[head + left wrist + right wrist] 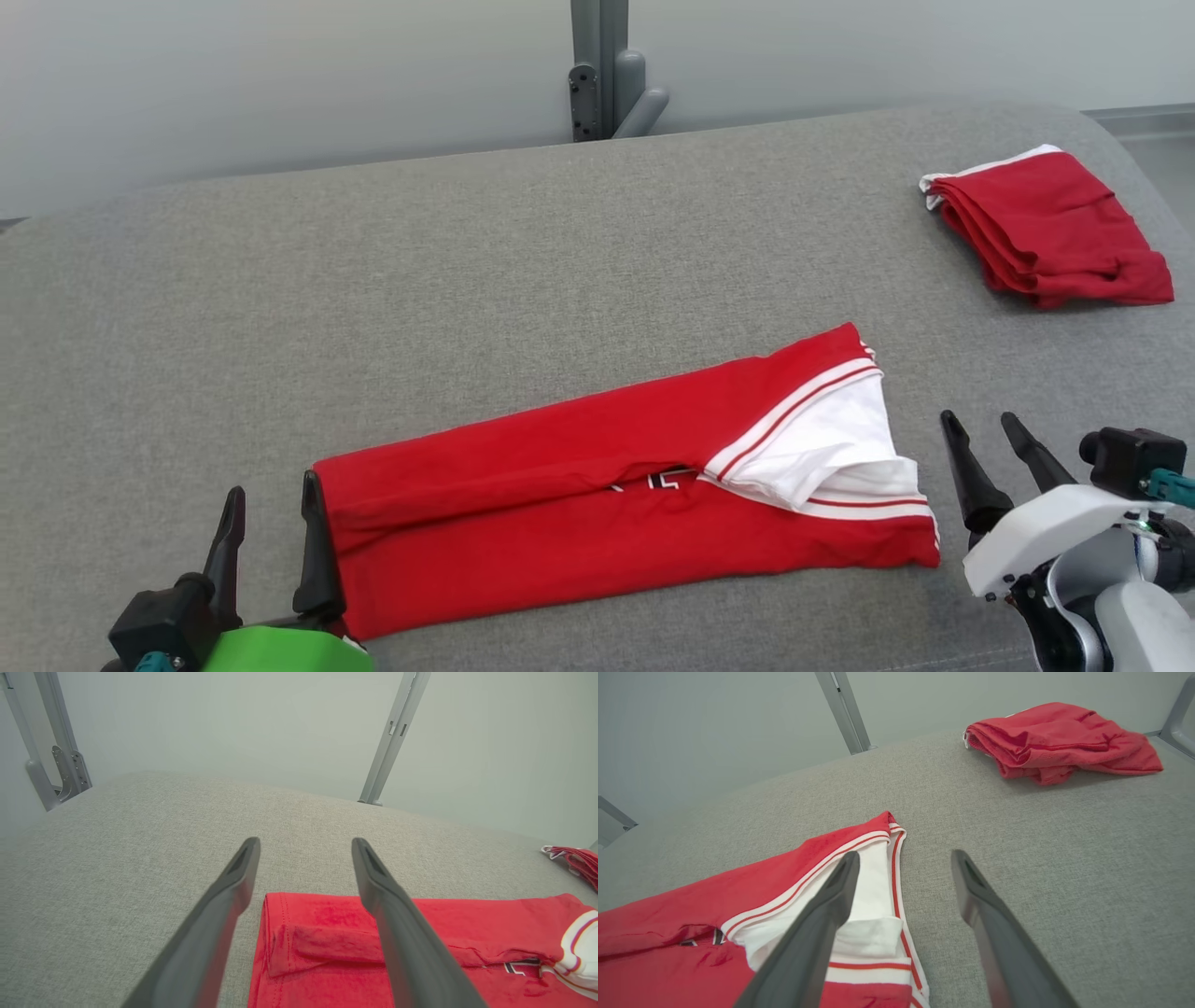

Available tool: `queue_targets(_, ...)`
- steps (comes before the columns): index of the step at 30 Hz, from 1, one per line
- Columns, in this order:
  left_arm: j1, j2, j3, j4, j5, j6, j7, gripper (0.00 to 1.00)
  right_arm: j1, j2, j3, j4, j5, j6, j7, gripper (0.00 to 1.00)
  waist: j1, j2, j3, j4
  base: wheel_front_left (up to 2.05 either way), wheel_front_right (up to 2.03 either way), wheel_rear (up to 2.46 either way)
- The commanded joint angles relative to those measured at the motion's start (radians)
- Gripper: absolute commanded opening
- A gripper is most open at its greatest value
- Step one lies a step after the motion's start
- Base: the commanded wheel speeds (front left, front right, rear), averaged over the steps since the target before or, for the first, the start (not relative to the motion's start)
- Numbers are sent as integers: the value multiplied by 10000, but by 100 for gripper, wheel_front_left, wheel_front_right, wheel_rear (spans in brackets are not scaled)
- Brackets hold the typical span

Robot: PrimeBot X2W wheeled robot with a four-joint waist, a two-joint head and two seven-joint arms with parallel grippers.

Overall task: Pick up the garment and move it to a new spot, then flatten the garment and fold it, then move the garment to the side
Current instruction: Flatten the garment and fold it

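Two sets of fingers: both spread wide open and empty, one at each end of the garment
Garment (pixel 579 485): red with white trim, already folded into a long strip, lying flat on the gray surface (pixel 467 280) close to the robot
Long axis: runs left-right across the robot's front, right end angled a bit farther away
Left fingers (pixel 313 541): right at the plain red end; the inner one looks touching or just beside the cloth edge, can't tell which
Right fingers (pixel 966 471): just off the white-trim end, with a strip of bare surface between them and the cloth
Nearer arm: left, I'd say; the right needs a short reach toward its left
Next move (my guess): each arm takes its own end, for one more fold or the carry aside
Red pile (pixel 1046 224): far right, well apart from the strip, so probably where it ends up
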Motion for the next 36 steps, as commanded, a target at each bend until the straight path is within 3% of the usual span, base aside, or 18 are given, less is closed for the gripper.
queue_targets(1, -119, -30, 11, 33, 76, 61, -51, 100, -224, 14, 45, 206, -56, -8, 44, 100, 1, 65, -86, 168, 0, 0, 0)
queue_targets(21, -119, -228, 329, -107, 435, 127, -84, 100, -2508, -149, 972, 5287, 143, -8, -56, 100, 1, 65, 68, 1368, 0, 0, 0)
queue_targets(36, -155, -283, 477, -107, 715, -4, -82, 100, -3175, 162, 2309, 6909, 734, 19, 481, 100, 1, 65, 184, 1531, 0, 0, 0)
